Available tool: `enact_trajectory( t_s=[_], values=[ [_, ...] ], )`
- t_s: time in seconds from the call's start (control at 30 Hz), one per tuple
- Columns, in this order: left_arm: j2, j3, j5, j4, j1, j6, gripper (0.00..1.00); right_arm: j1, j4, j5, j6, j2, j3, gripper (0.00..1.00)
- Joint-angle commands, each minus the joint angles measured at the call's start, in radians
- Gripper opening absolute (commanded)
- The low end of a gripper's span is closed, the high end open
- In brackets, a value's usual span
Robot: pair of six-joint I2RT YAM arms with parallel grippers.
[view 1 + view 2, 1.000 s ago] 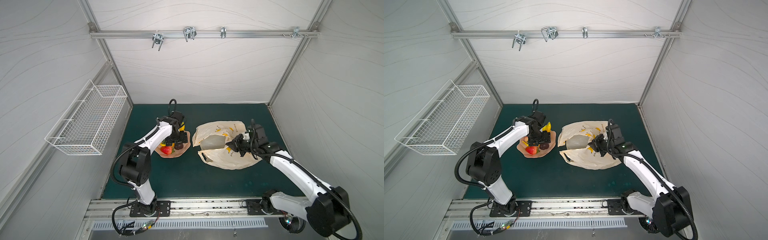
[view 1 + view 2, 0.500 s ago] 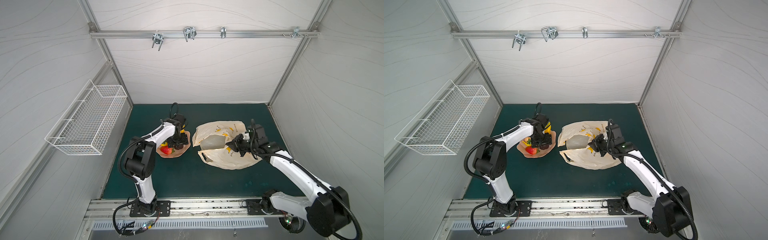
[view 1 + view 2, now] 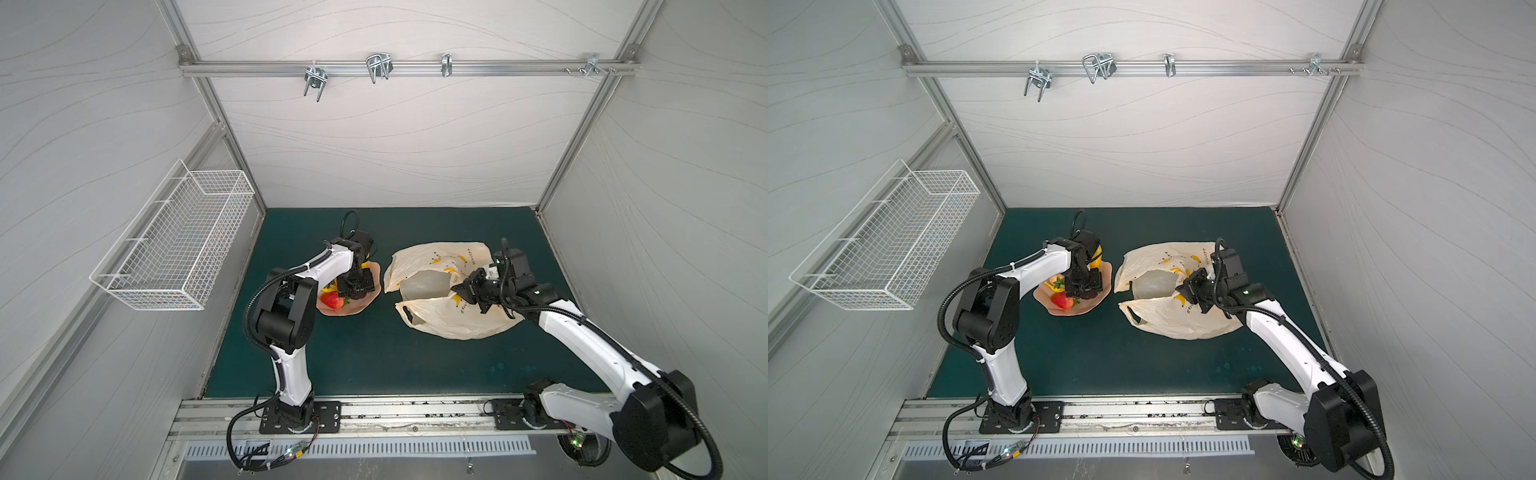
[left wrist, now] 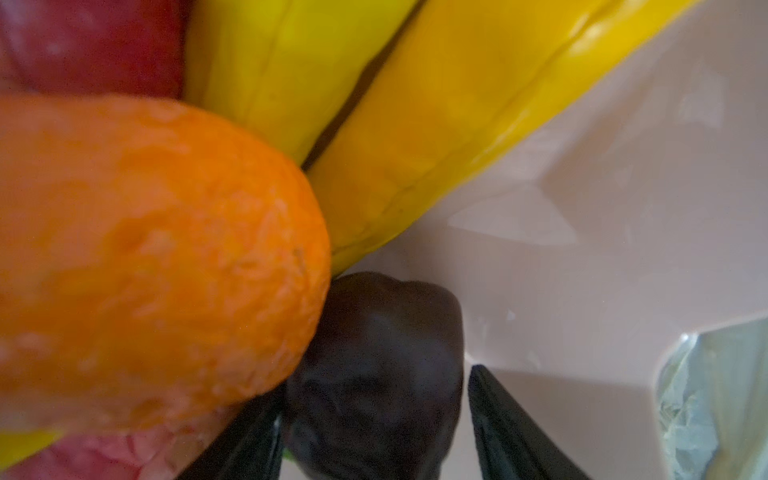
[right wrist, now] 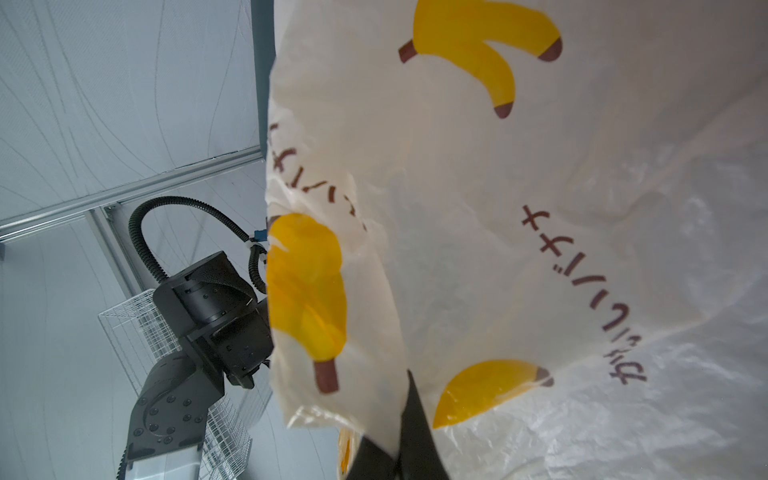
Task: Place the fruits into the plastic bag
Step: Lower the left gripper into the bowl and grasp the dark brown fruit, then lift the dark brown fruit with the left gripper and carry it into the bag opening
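Green table (image 3: 374, 357), walled cell. My left pincer (image 4: 376, 395), jaws apart, straddles the dark purple piece (image 4: 382, 332) in the pink dish (image 3: 349, 311), ready to lift it. My right pincer (image 3: 462, 289) is clamped on the plastic bag (image 3: 449, 328) beside the dish, propping its mouth open for fruit.

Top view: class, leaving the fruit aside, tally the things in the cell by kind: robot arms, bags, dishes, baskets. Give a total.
Robot arms: 2
Plastic bag: 1
Peach-pink dish: 1
White wire basket: 1
Total: 5
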Motion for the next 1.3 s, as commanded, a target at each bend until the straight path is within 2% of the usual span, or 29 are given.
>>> enact_trajectory(
  t_s=[0.0, 0.33, 0.63, 0.97, 1.17, 1.27],
  values=[
    [0.012, 0.028, -0.018, 0.007, 0.005, 0.005, 0.60, -0.005, 0.001, -0.003, 0.008, 0.009, 0.026, 0.00],
    [-0.049, 0.019, -0.011, -0.013, 0.005, 0.023, 0.45, -0.005, 0.004, -0.006, 0.004, 0.015, 0.033, 0.00],
    [-0.143, 0.061, -0.001, -0.054, 0.005, 0.030, 0.41, -0.004, 0.001, -0.002, 0.002, 0.013, 0.035, 0.00],
    [-0.205, 0.091, 0.059, -0.062, 0.005, 0.032, 0.38, -0.004, 0.003, 0.001, 0.003, 0.014, 0.035, 0.00],
    [-0.238, 0.048, 0.139, -0.009, 0.005, 0.025, 0.36, -0.004, 0.004, 0.006, 0.006, 0.018, 0.033, 0.00],
    [-0.276, -0.007, 0.274, 0.082, 0.005, 0.028, 0.36, -0.004, 0.005, 0.007, 0.006, 0.020, 0.035, 0.00]
  ],
)
